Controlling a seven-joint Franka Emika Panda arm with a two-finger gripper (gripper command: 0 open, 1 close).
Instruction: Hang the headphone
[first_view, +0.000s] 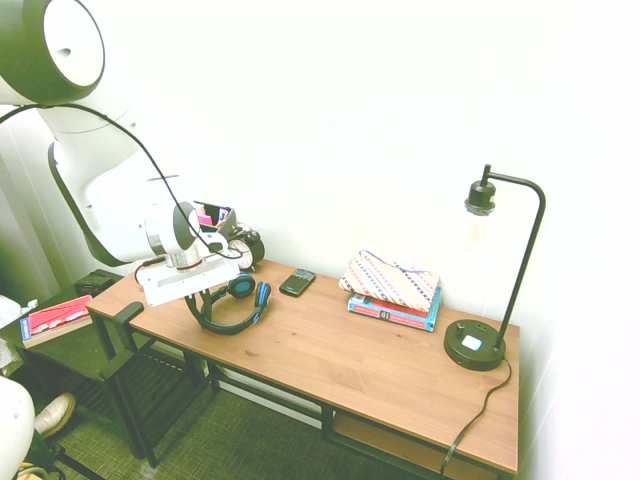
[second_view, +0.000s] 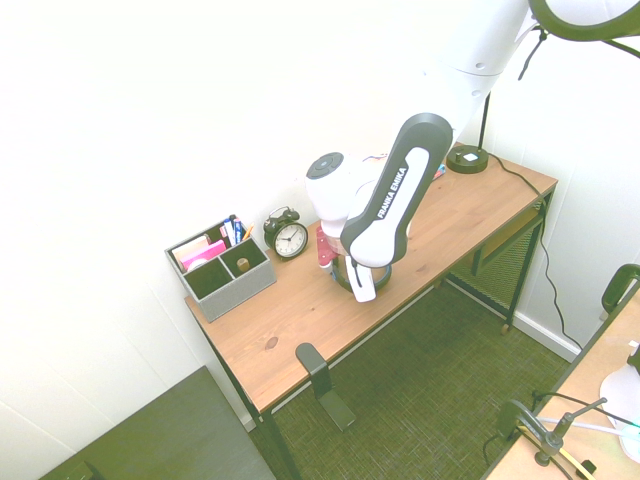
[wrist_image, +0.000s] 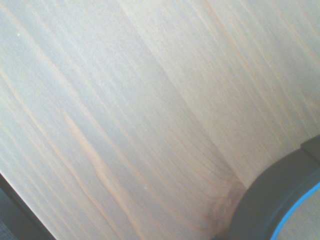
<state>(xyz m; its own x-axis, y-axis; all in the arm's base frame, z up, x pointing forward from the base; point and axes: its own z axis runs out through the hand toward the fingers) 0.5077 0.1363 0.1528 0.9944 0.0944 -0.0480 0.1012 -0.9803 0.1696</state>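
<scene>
gripper (first_view: 203, 303) clamped down on the headband of the headphone (first_view: 238, 306) partly raised over the desk (first_view: 350, 355) beneath, light, springy, earcups likely to swing once lifted higher

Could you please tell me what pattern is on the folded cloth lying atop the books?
Multicoloured stripes on the folded cloth, clearest in the first exterior view.

Black headphone (first_view: 234, 306) edged bright blue; brown wooden desk (first_view: 340, 360); striped pouch (first_view: 390, 280); black lamp (first_view: 475, 344).
</scene>
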